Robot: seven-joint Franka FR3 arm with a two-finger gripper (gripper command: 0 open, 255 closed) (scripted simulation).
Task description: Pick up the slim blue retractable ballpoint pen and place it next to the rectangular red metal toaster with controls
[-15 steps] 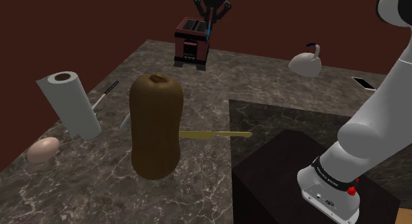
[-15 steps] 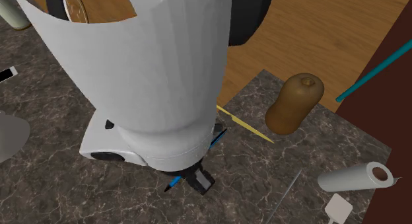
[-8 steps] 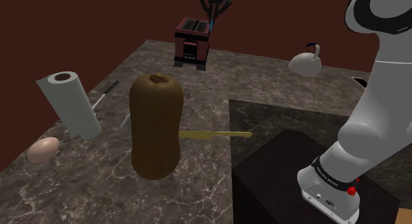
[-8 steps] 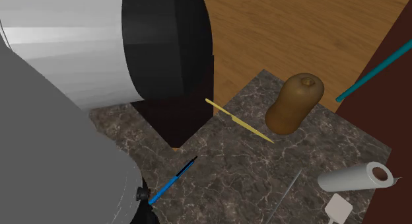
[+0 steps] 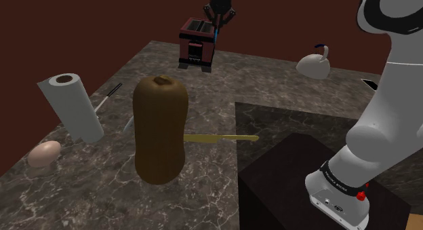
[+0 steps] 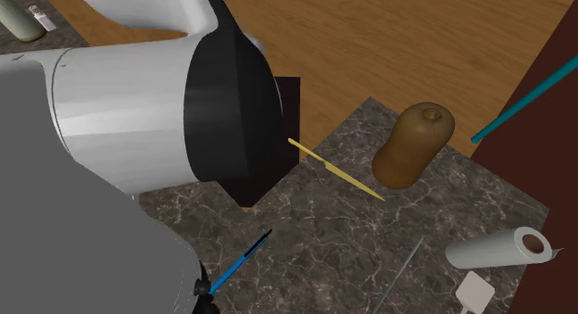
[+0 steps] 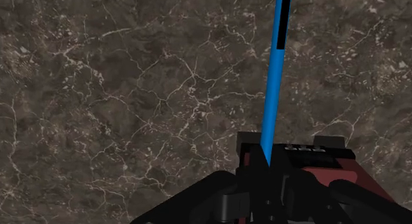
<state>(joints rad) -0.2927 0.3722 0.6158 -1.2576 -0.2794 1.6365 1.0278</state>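
The toaster [image 5: 196,42] stood just under the claw [image 5: 218,15], slightly toward the shoulder view's left. The claw was closed tight on 1 blue pen [image 7: 272,90], which jutted past its tips near the toaster's top edge, clear of the marble counter [image 7: 132,90].

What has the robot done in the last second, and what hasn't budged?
The white arm swung more upright and its black gripper turned by the rectangular red toaster, still shut on the slim blue pen. The toaster, tall brown gourd and white paper roll stayed put.
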